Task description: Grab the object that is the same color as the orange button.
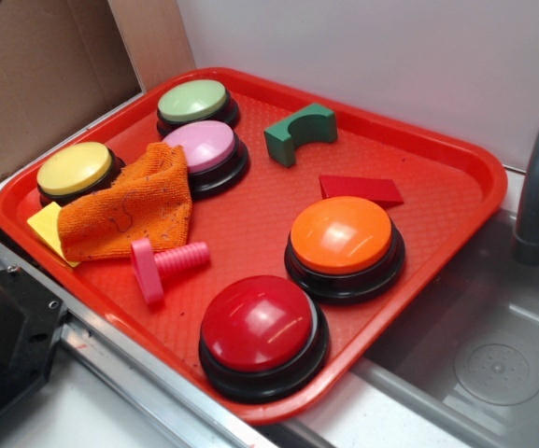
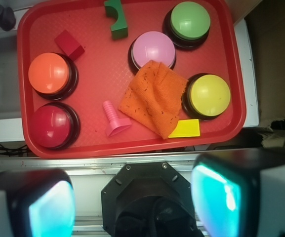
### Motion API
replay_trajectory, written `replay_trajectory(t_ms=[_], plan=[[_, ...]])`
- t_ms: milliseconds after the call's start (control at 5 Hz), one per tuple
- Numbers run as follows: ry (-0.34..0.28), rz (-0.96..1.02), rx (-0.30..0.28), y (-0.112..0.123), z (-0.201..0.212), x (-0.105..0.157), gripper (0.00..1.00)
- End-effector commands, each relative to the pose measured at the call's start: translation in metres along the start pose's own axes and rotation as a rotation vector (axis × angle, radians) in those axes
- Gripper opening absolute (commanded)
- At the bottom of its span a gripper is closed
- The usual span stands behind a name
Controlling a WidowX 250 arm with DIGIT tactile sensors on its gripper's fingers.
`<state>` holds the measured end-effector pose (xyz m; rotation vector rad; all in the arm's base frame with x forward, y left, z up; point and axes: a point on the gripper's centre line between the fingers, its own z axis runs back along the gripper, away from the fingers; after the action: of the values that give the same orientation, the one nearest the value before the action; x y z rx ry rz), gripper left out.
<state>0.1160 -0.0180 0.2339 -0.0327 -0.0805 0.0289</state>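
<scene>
Up high over the red tray we go, and the wrist view looks straight down past the pincer. Its two fingers frame the bottom of the picture, blurred and glowing teal, standing wide apart with nothing between them.

The orange cloth lies crumpled on the tray, well clear of the pincer: in the wrist view it sits above the gap between the fingers and a little toward the right one. One corner laps up against the pink button, another edge touches the yellow button, and its lower tip covers part of the flat yellow square. The pink bolt lies on its side just beside the cloth.

From the side view, same story: the cloth is draped between the yellow button and the pink button, with the bolt in front of it.

The orange button stands well apart from the cloth, across the tray, next to the red button. A green button, a green arch block and a red wedge fill the far side.
</scene>
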Motion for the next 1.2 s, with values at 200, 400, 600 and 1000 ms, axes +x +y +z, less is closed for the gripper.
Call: replay_trajectory(t_ms=[200,400,600,1000], plan=[[-0.064,0.132,0.057,0.026,-0.043,0.009,1.00],[-0.076,0.212,0.080,0.046,-0.080,0.015,1.00],[-0.075,0.313,0.096,0.062,-0.119,0.016,1.00],[0.018,0.359,0.207,0.054,-0.193,0.030,1.00]])
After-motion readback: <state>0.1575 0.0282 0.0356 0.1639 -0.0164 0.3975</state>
